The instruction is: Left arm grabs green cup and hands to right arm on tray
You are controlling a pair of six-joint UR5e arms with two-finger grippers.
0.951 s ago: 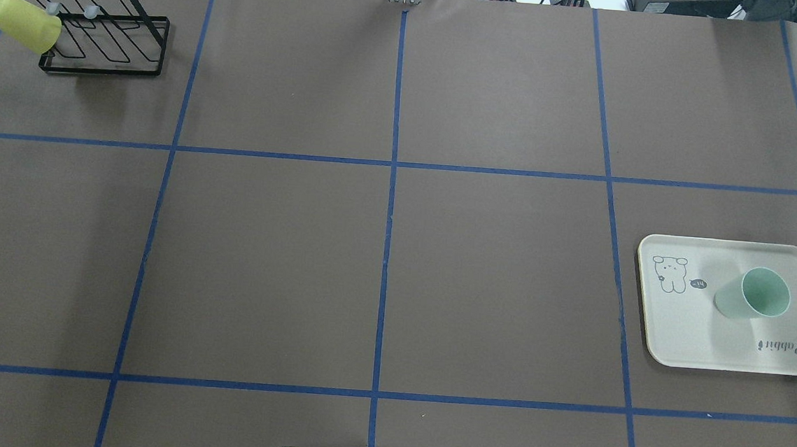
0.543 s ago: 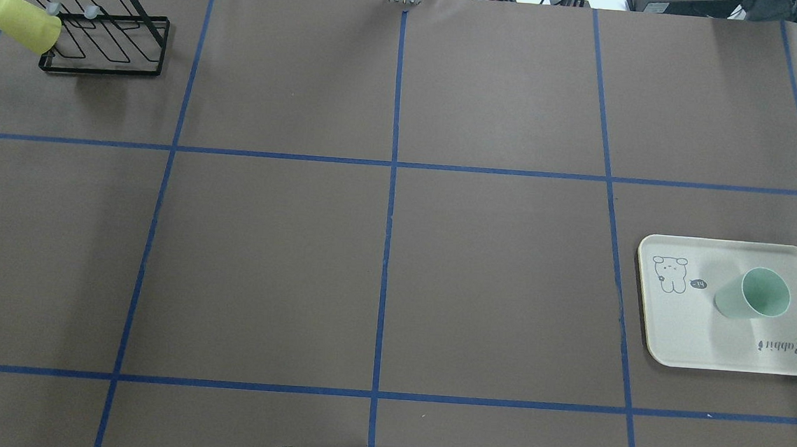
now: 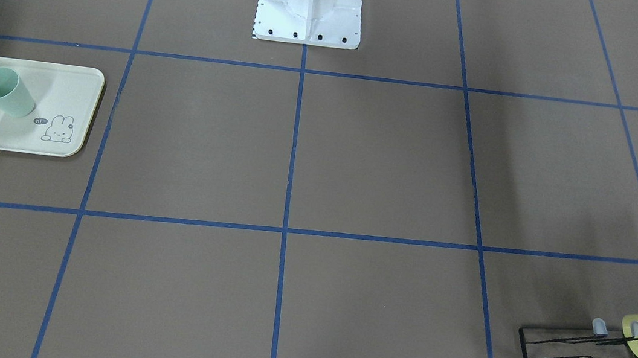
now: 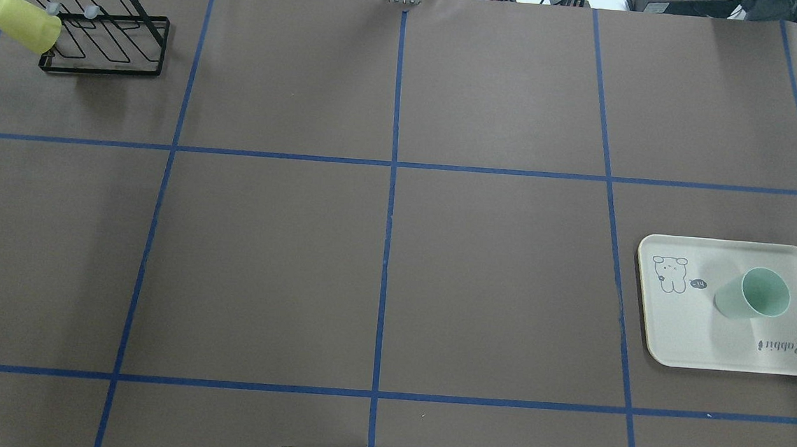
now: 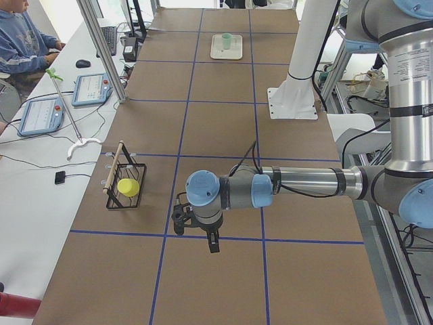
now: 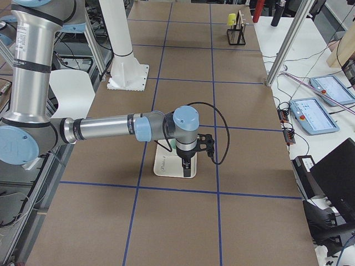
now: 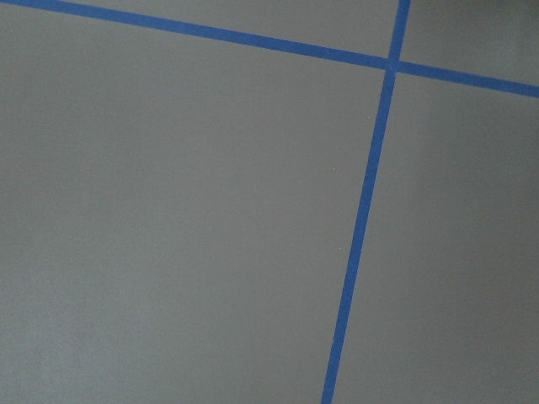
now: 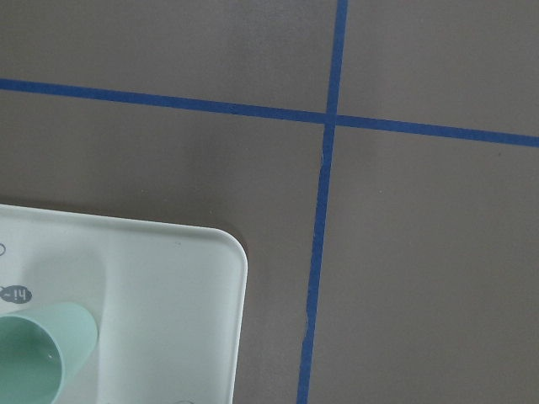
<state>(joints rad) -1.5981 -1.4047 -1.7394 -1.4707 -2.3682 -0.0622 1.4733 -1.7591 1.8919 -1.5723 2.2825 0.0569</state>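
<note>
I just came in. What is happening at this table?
Nothing is being handled right now. The green cup stands upright on the tray, on the robot's right side. The right gripper hangs above the table by the tray, and the left gripper hangs over bare table; neither touches the cup. A yellow-green cup hangs on the black wire rack.

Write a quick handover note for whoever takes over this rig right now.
Left tool and right tool: open or shut cannot be told; no cup seen in either.
Small pale mint-green plastic cup stands upright on the cream-white rectangular rabbit tray, on the robot's right side.
Done: cup is on the tray.
Remaining: nothing apparent; probably just confirm and stop.
</note>
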